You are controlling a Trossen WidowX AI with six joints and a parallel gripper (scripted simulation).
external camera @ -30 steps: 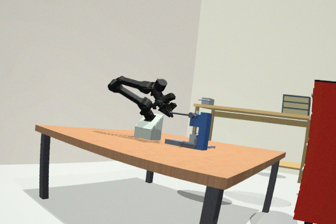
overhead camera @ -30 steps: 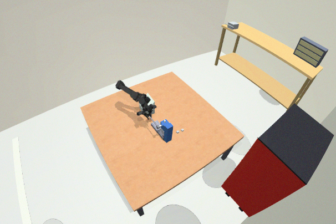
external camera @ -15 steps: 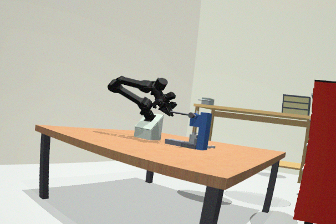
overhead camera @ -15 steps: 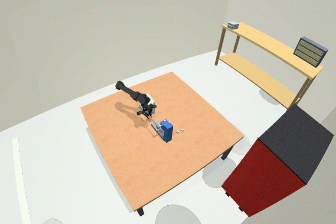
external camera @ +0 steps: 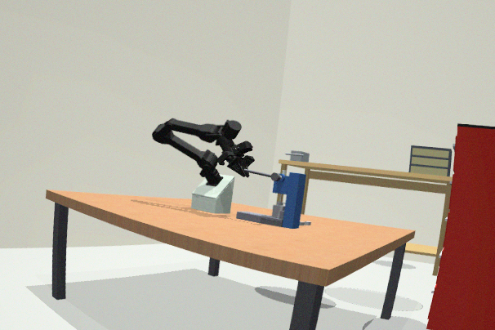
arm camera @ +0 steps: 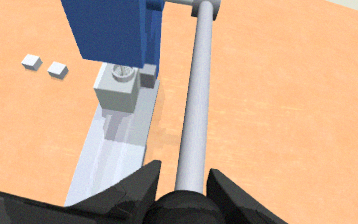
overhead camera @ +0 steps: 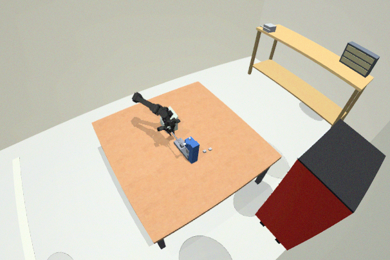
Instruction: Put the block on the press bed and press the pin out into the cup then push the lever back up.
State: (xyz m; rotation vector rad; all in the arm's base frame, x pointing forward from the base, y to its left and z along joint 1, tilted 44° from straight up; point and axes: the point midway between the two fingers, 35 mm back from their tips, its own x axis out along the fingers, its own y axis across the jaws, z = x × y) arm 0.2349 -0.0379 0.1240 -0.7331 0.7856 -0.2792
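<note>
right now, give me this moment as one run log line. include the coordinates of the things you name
hand (overhead camera: 170, 132) (external camera: 245, 173) (arm camera: 184, 192): shut on lever (overhead camera: 176, 138) (external camera: 259, 173) (arm camera: 196, 100) | block (arm camera: 118, 97): on press bed (arm camera: 107, 170) | lever: sloping slightly up toward hand

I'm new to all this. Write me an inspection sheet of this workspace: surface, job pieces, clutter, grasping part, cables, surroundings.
Surface: wooden tabletop, dark legs.
Job's things: block on the press bed; blue press behind it; pin and cup cannot be told for certain.
Clutter: two small pale cubes beside the press.
End effector: shut on the lever.
Cables: nothing seen.
Surroundings: red cabinet, wooden bench.
</note>
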